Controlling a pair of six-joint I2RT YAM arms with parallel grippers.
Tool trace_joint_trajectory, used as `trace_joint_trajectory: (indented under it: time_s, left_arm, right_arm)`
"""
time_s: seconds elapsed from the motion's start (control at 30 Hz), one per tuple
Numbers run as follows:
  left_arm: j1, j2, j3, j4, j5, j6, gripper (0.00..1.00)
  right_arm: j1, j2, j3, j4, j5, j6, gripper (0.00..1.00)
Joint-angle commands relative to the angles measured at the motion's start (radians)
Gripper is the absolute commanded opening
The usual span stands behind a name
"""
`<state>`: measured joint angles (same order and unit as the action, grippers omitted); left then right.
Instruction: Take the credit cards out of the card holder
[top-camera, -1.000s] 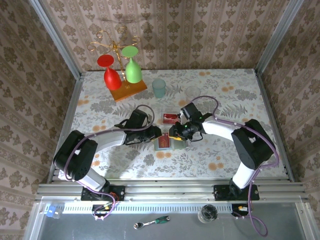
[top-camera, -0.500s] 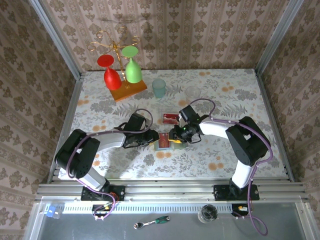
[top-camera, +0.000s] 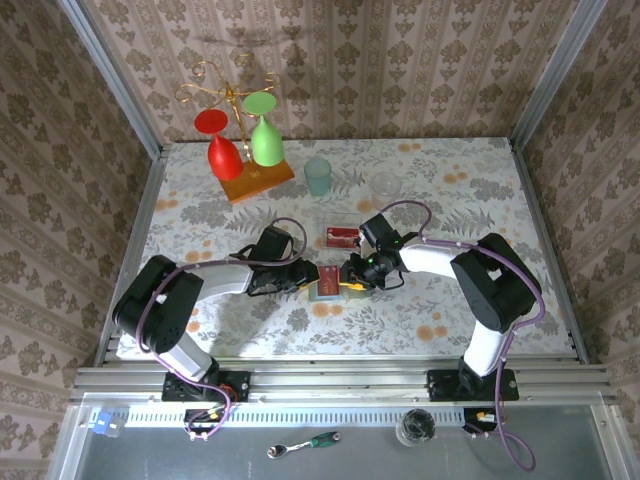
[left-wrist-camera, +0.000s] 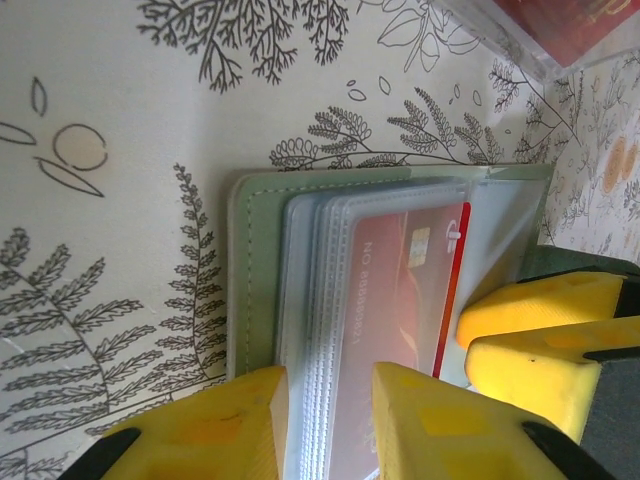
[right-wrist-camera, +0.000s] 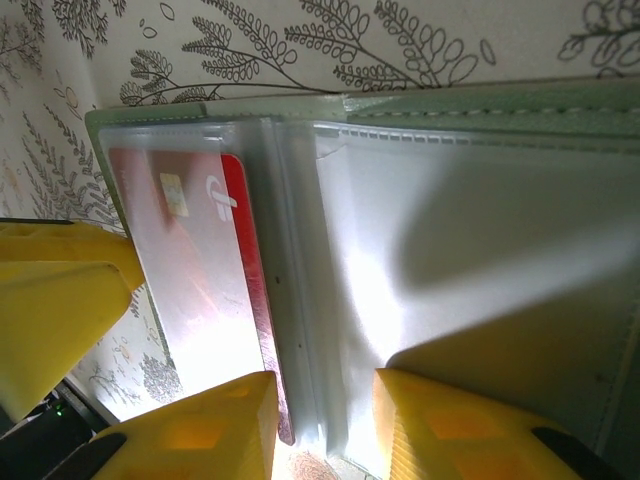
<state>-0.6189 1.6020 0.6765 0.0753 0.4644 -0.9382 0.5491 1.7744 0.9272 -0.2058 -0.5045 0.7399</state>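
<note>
The pale green card holder (top-camera: 325, 284) lies open on the table between both grippers. Its green cover (left-wrist-camera: 255, 260) carries clear plastic sleeves, and a red credit card (left-wrist-camera: 400, 330) sits inside one of them. My left gripper (left-wrist-camera: 330, 385) stands narrowly open at the holder's left side, its yellow fingers straddling the stacked sleeve edges. The right gripper (right-wrist-camera: 325, 390) is narrowly open too, its fingers on either side of the sleeves' fold, next to the red credit card (right-wrist-camera: 200, 260). Another red card (top-camera: 342, 236) lies on the table just beyond the holder. Neither gripper grips anything that I can see.
A teal cup (top-camera: 318, 176) and a clear glass (top-camera: 386, 185) stand behind the work area. A rack with a red and a green wine glass (top-camera: 240, 150) is at the back left. Patterned walls close in the table on three sides.
The right gripper has shifted down and a little nearer. The left gripper has moved down and slightly nearer and its jaws have narrowed slightly.
</note>
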Motion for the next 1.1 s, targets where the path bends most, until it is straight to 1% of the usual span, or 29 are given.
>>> trace_joint_trajectory:
  time_s: [0.0,0.2,0.47,0.73,0.9,1.07]
  left_arm:
    - [0.007,0.018,0.027,0.008,0.017,0.013,0.28]
    - [0.008,0.02,0.036,-0.004,0.018,0.02,0.24]
    - [0.008,-0.016,0.063,-0.091,-0.018,0.061,0.18]
    - [0.005,0.023,0.066,-0.035,0.024,0.043,0.07]
    - [0.005,0.032,0.055,-0.045,0.015,0.047,0.03]
    - [0.007,0.035,0.043,-0.062,0.002,0.055,0.01]
  right_arm:
    - [0.014,-0.023,-0.019,-0.023,0.02,0.015,0.34]
    - [0.02,-0.043,-0.01,-0.029,0.027,0.021,0.34]
    - [0.02,-0.071,0.027,-0.026,0.03,0.018,0.34]
    - [0.02,-0.015,0.063,0.029,-0.019,0.033,0.33]
    - [0.02,0.017,0.071,0.069,-0.045,0.047,0.32]
    - [0.02,0.044,0.08,0.09,-0.064,0.051,0.32]
